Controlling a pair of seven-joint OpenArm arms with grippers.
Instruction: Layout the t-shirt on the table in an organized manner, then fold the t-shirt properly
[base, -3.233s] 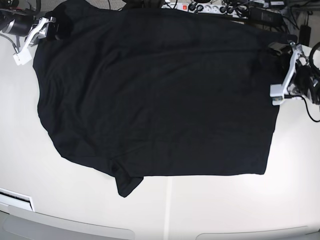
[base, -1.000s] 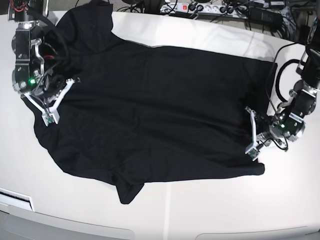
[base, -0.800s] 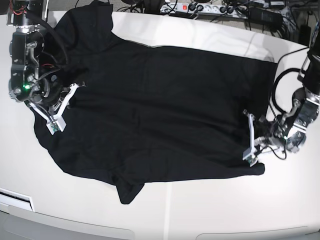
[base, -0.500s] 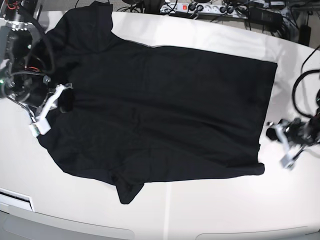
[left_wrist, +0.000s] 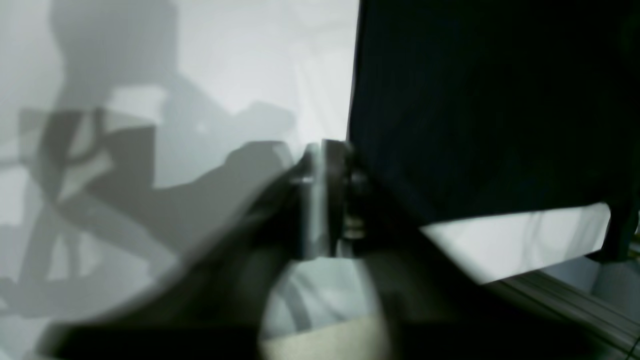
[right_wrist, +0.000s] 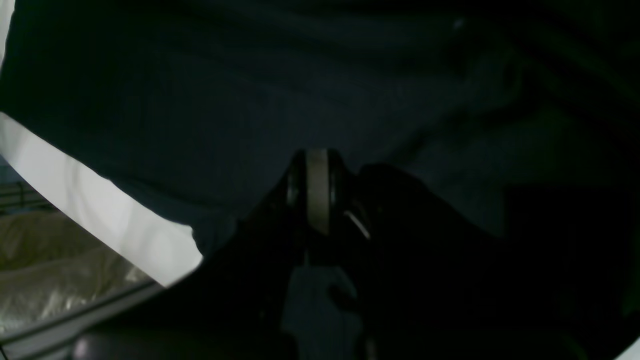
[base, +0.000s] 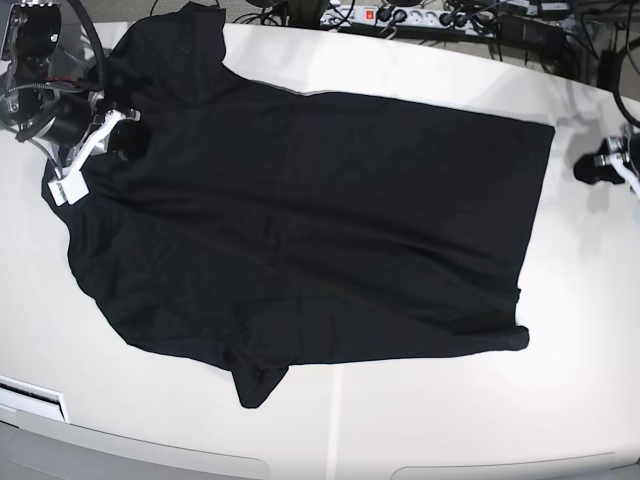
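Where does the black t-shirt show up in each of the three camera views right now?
Base: t-shirt spread flat across the middle.
Left wrist: fills the upper right, its straight edge running down the centre.
Right wrist: covers most of the frame.
Shared landmark: the white table, a bright strip below the shirt's edge in both wrist views.

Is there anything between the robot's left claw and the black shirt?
No. Only bare table shows between the left gripper and the t-shirt. The cables lie behind, along the far edge.
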